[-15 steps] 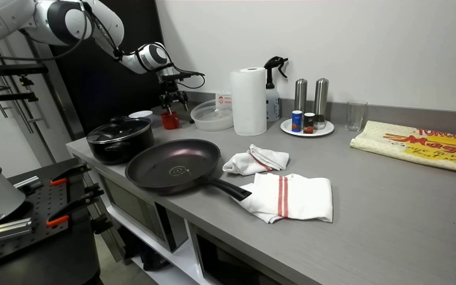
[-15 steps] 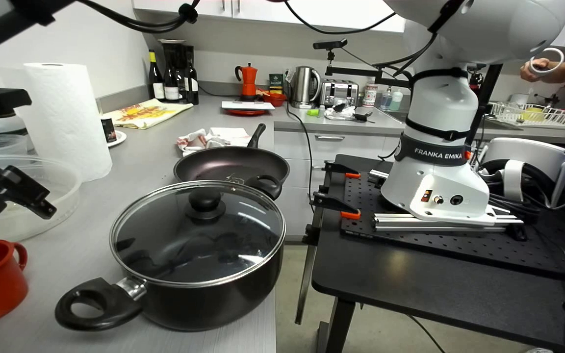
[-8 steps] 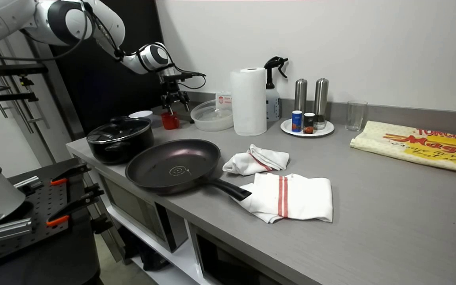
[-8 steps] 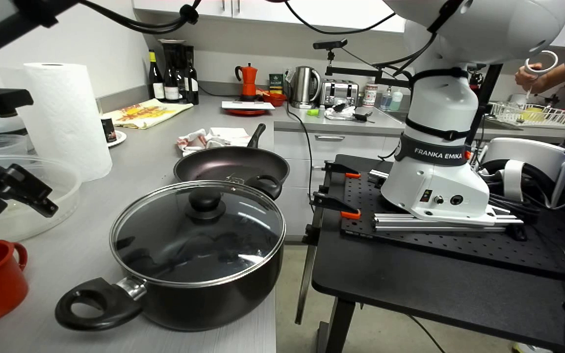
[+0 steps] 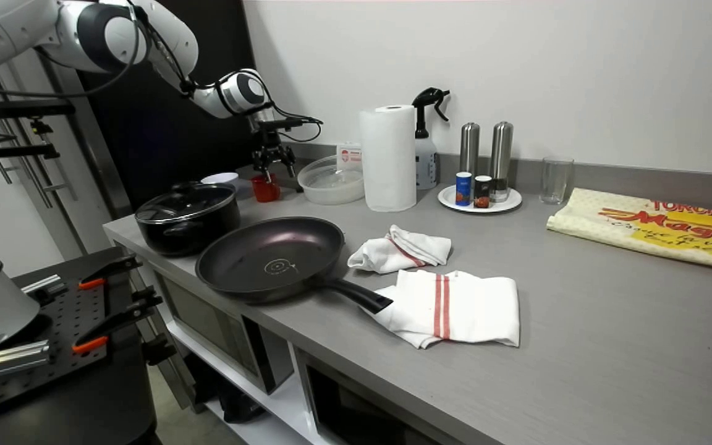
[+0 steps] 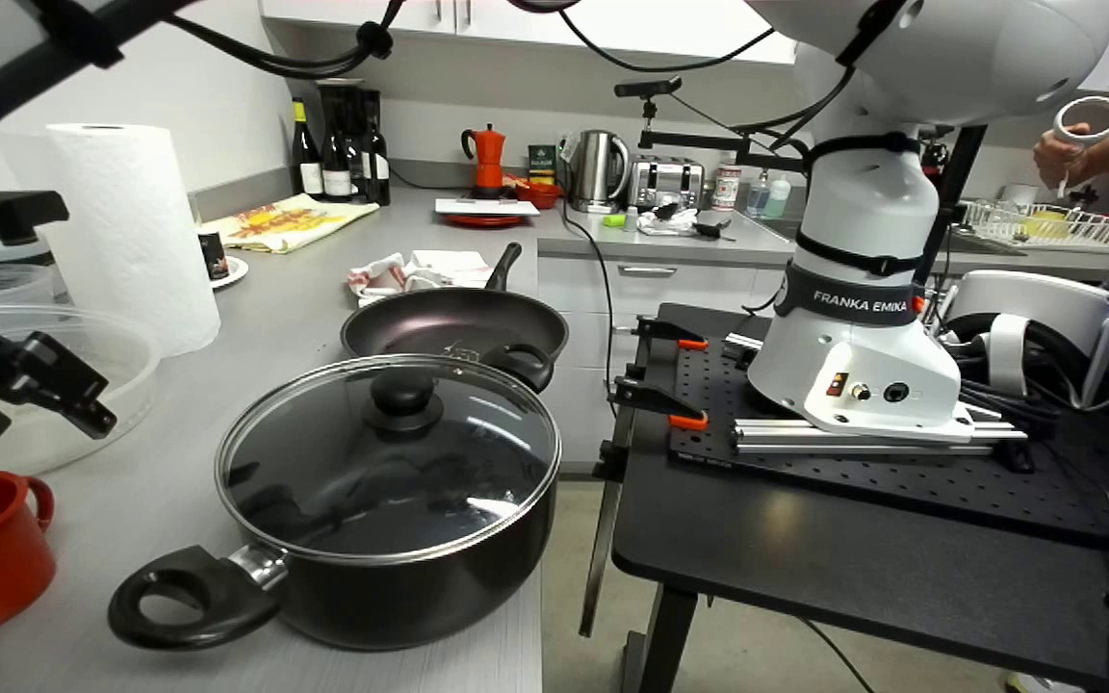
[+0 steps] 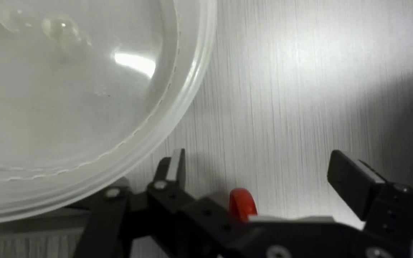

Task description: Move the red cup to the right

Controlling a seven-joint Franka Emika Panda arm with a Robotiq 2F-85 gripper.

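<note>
The small red cylindrical cup [image 5: 264, 190] stands upright on the grey desk [image 5: 578, 352], near the black round pot with a glass lid [image 6: 420, 606] and the round translucent plastic tub [image 5: 331, 196]. Close by the cup and higher hangs the black claw [image 7: 258, 165], released, its two fingers [image 7: 350, 173] spread well apart; in the wrist view the cup's curved red handle [image 7: 241, 204] shows low between them. Whether a fingertip touches the cup, I cannot tell. Next to the tub stands the tall white paper towel roll [image 5: 389, 162]. Beside the pot sits the dark round frying pan [image 5: 238, 266], its black handle [image 5: 357, 295] reaching over the flat folded white cloth with two red stripes [image 5: 478, 312].
</note>
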